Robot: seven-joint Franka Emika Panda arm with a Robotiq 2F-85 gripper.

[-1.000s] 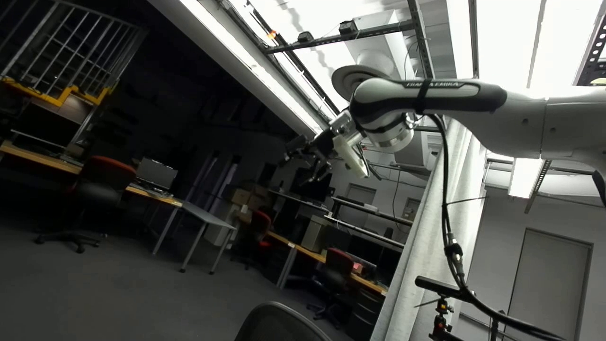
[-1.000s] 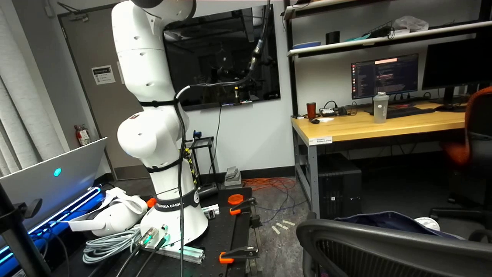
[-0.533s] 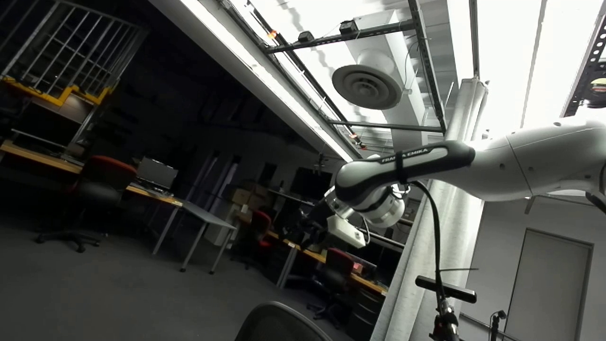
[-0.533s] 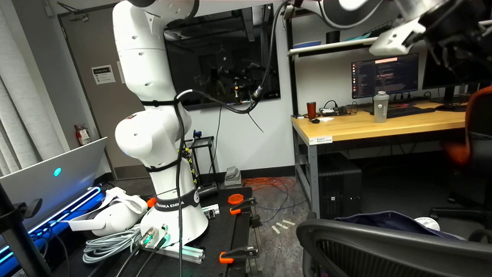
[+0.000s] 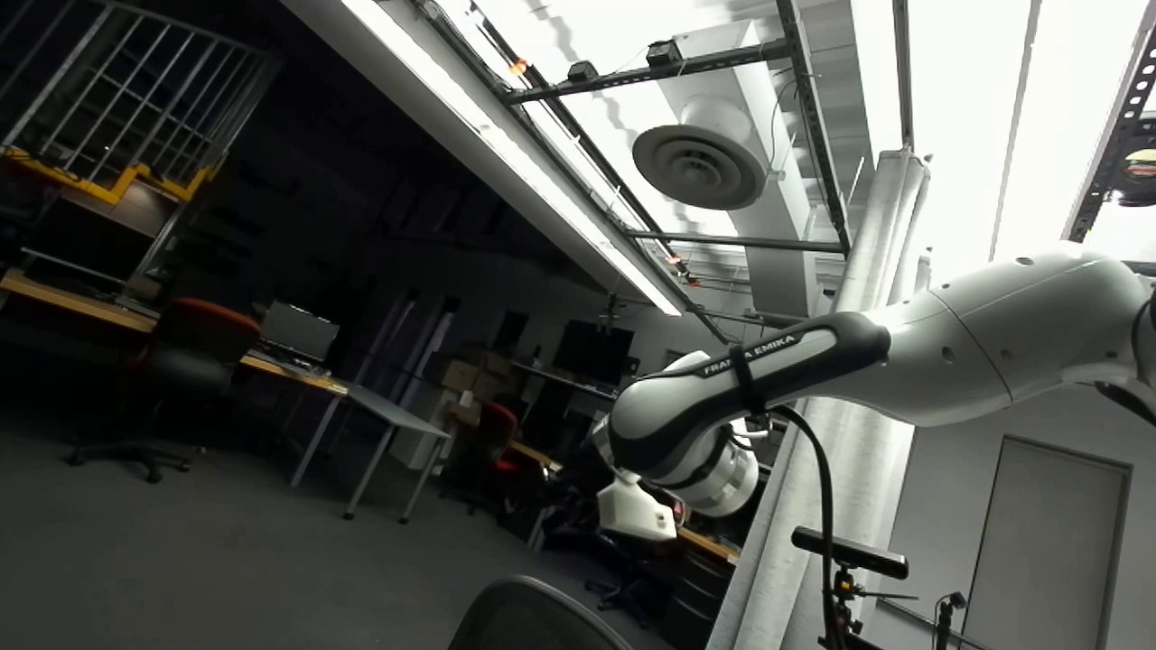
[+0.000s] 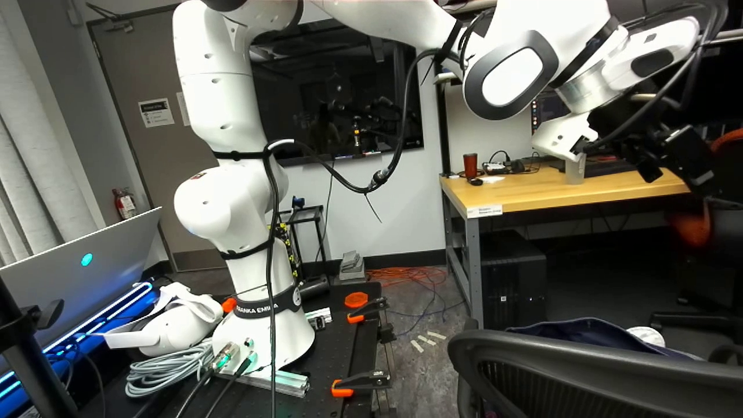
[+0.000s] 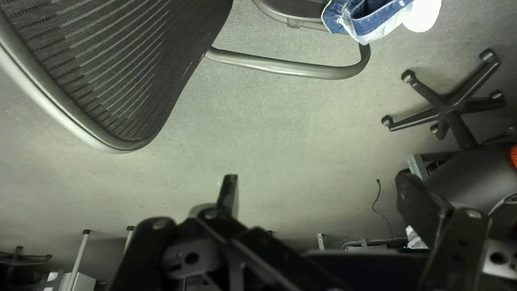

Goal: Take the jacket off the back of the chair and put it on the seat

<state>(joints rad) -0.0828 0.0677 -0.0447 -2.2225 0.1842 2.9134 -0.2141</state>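
White "FRANKA EMIKA" arm, black fingers wide-set, apart from the mesh chair.

Arm in both exterior views, wrist view downward from close behind the claw

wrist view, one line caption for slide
Black jaws spread open above grey carpet; curved dark mesh chair back at upper left, blue denim-like fabric at upper right.
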